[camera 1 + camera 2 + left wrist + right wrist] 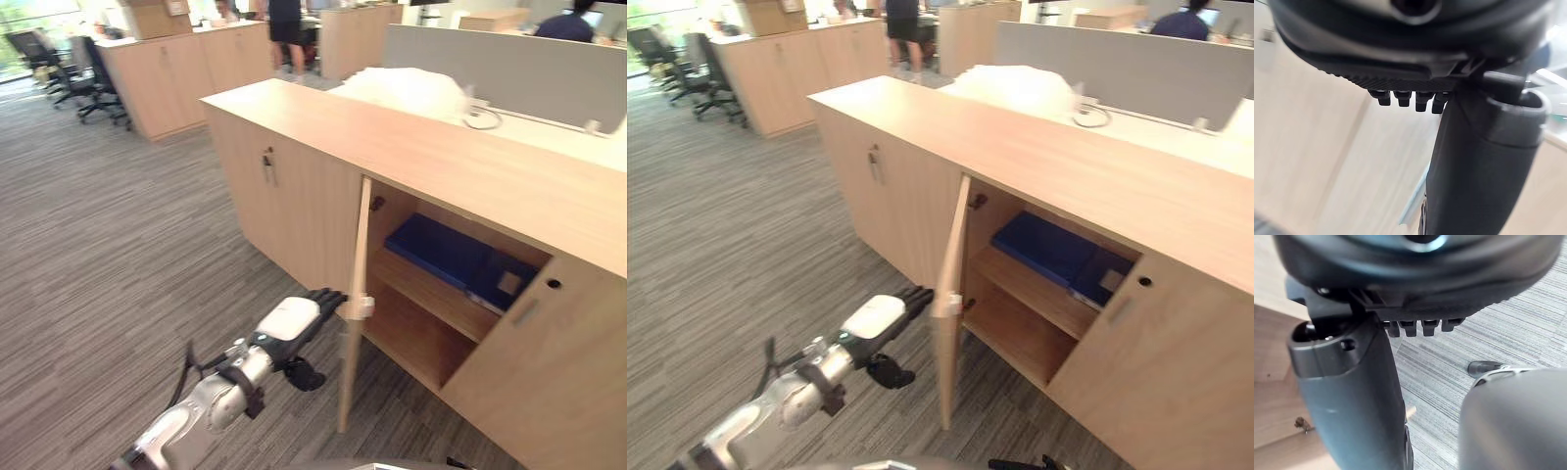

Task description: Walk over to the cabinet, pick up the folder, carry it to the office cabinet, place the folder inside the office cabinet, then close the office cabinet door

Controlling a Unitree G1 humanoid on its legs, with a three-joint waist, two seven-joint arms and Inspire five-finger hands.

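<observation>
Left eye view: the cabinet (pixel 441 162) stands with one door (pixel 355 294) open, seen nearly edge-on. The blue folder (pixel 453 257) lies flat on the upper shelf (pixel 423 290) inside, its back edge lost in shadow. A pale label (pixel 508 283) on it is too small to read. The left hand (pixel 292 319) is at the door's outer side with its fingers (pixel 326 297) straight and together, tips against the door and holding nothing. The folder is well apart from them, past the door.

Right eye view: the door stands clear of the opening, and the folder lies on the same shelf.

Left wrist view: the fingers show as short foreshortened stubs beside a big thumb (pixel 1479 171). Beyond them is blurred pale wood, and I cannot tell which part of the cabinet it is.

Right wrist view: the right hand (pixel 1415 274) hangs over grey carpet (pixel 1528 313). Its fingers (pixel 1420 326) are relaxed and empty, and pale wood is cut off at one side.
</observation>
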